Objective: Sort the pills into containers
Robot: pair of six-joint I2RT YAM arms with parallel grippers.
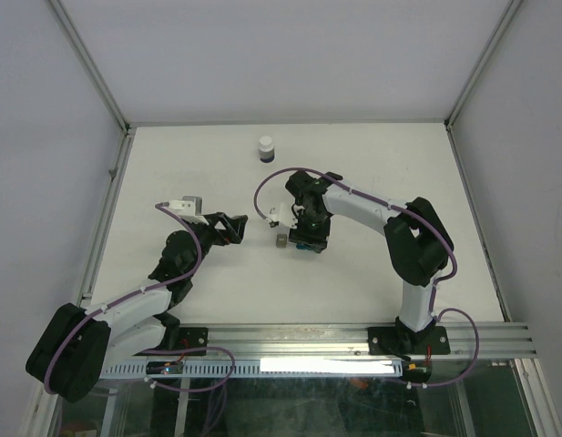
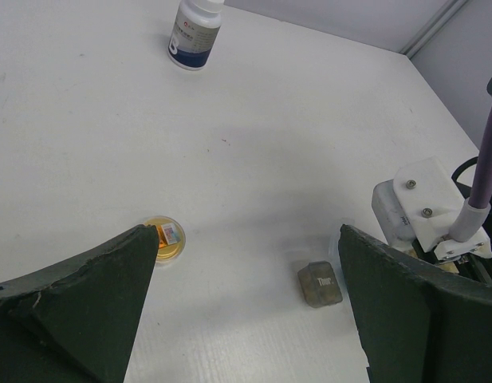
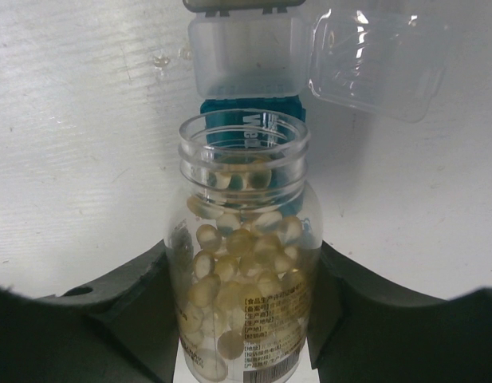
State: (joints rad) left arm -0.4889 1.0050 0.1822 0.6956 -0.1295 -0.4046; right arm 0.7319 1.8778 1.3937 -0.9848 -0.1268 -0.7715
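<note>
My right gripper (image 3: 244,279) is shut on a clear, uncapped vial (image 3: 244,239) full of round yellow-tan pills (image 3: 238,271). The vial's mouth lies over the teal-blue container (image 3: 253,128), whose clear hinged lid (image 3: 381,60) stands open beside a clear cell (image 3: 242,56). In the top view this gripper (image 1: 310,232) sits mid-table over the teal container (image 1: 303,246). The grey-brown container (image 2: 320,285) (image 1: 281,241) rests shut on the table. My left gripper (image 2: 246,239) (image 1: 233,228) is open and holds nothing; the grey-brown container lies near its right finger.
A white-capped white bottle (image 2: 194,32) (image 1: 266,148) stands at the back of the table. A small round yellowish lid (image 2: 167,238) lies by my left gripper's left finger. Walls close the table on the left, right and back.
</note>
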